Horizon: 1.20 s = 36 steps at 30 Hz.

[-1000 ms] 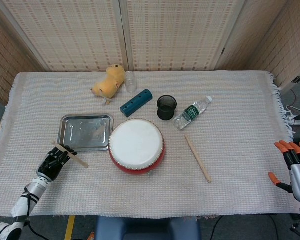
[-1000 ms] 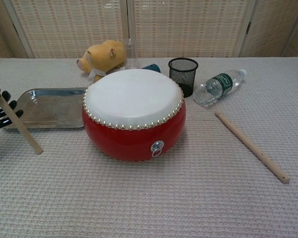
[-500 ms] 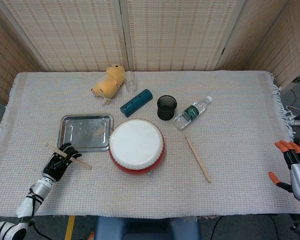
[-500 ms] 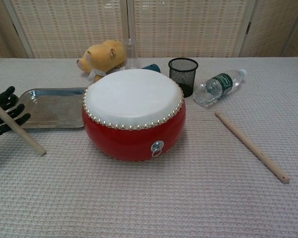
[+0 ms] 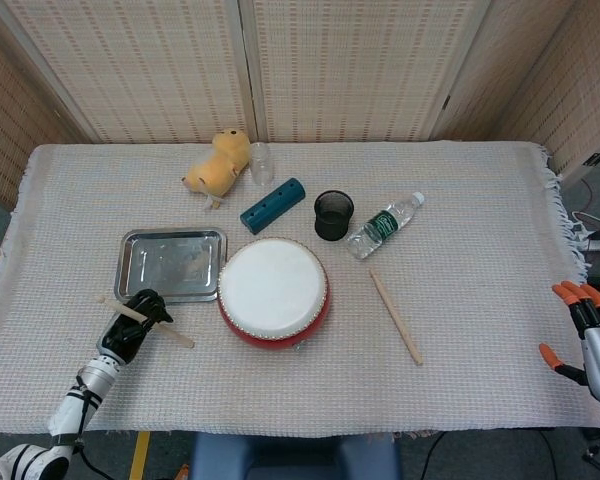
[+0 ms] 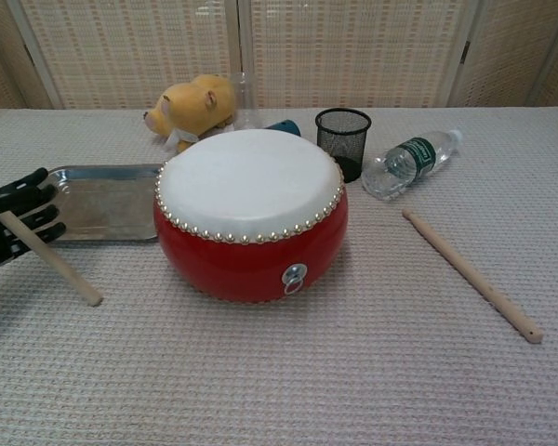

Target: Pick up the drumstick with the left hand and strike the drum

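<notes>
A: Which step is this?

B: The pick-up looks done: the left hand (image 5: pixel 135 320) has its black fingers (image 6: pixel 23 206) wrapped round 1 drumstick (image 6: pixel 63 270), holding it beside the metal tray (image 5: pixel 132 268), left of the drum (image 5: pixel 273 291).

A: And next?

B: I'd swing the thin wooden rod's free tip over onto the smooth white skin; the red shell is round and studded. The right hand (image 5: pixel 592 328) hangs past the cloth-covered table (image 5: pixel 480 340), fingers spread, holding nothing
</notes>
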Tool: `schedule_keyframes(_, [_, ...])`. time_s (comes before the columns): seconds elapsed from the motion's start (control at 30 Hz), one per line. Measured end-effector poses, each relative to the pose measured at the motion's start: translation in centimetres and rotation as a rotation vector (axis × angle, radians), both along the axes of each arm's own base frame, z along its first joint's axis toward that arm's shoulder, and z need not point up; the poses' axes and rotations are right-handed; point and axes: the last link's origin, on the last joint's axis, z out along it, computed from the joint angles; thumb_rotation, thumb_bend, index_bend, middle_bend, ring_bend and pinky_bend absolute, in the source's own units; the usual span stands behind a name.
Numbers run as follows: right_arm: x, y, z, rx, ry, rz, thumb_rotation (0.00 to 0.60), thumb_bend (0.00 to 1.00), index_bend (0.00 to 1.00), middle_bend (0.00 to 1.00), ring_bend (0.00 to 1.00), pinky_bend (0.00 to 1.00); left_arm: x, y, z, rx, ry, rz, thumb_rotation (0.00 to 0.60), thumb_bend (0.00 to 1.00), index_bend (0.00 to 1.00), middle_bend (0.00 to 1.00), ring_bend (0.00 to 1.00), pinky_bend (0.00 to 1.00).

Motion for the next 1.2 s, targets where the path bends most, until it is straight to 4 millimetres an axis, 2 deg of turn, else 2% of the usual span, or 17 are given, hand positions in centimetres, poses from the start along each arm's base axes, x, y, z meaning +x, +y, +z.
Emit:
schedule_keyframes(0.3, [-0.1, 0.1, 0.1, -0.004, -0.007, 0.000, 0.600, 0.23, 0.15, 0.12, 0.00, 0.02, 1.9, -0.2, -1.0, 0.012, 0.027, -0.081, 0.600, 0.26, 0.53, 0.62, 0.57, 0.55])
schedule_keyframes(1.2, [0.4, 0.0, -0.1, 0.004, -0.002, 0.005, 0.600, 0.23, 0.15, 0.12, 0.00, 0.02, 2.9, -2.7, -2.7, 0.006, 0.209, -0.275, 0.600, 0.25, 0.64, 0.70, 0.64, 0.58])
